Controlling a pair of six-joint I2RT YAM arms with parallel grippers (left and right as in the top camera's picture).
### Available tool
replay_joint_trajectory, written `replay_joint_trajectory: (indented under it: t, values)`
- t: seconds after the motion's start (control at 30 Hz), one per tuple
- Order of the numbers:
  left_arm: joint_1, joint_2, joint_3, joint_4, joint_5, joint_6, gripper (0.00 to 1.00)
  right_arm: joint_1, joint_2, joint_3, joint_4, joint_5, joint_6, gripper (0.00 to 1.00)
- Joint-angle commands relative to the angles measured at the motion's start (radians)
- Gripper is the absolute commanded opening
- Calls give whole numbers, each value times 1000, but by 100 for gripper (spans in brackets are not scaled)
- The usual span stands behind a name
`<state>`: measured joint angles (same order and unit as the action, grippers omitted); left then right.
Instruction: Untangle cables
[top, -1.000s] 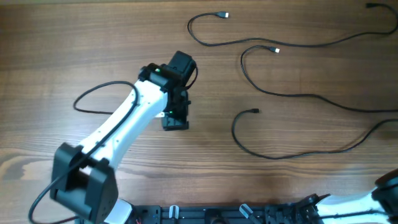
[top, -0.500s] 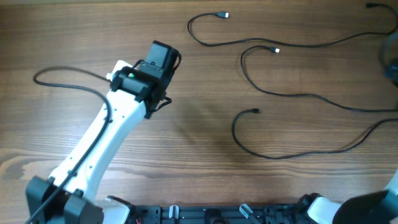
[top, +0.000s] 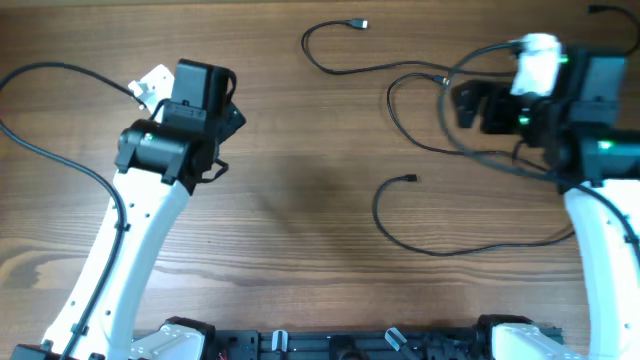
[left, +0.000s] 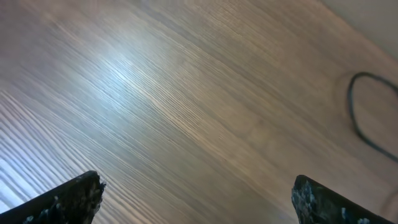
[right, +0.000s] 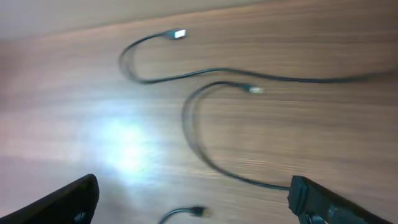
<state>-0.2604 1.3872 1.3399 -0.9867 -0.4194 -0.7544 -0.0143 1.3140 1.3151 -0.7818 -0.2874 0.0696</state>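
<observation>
Cables spread across wooden table; left tool wide open, empty; right tool likewise.

Three cables lie on the table's right half; left gripper upper left, right gripper upper right over them.

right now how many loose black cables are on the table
3. Top cable loops farthest out; middle cable just below, passing under the right arm; lowest cable nearest the robot. The lower two cables' right ends are hidden.
</observation>
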Motion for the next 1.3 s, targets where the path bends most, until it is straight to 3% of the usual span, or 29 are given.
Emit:
replay_joint_trajectory:
  t: [0.0,0.1,0.33,0.57,0.67,0.87,1.27]
  values:
    - [8,-15,8,0,-16,219,100,110,-17,-1,0,35,-16,100]
    - [8,-15,8,-10,-16,232,100,150,-16,-1,-2,46,-1,100]
    - [8,-14,7,-13,49,544,100,168,-2,-1,-71,47,9,100]
    - [8,-14,8,-5,60,558,100,168,16,-1,-88,47,10,100]
    - [8,-14,2,-14,168,526,100,168,19,-1,-71,46,12,100]
    - [16,-14,3,68,408,887,100,168,19,-1,-64,22,11,100]
    - [116,-14,3,89,506,931,100,169,19,-1,-65,-6,12,100]
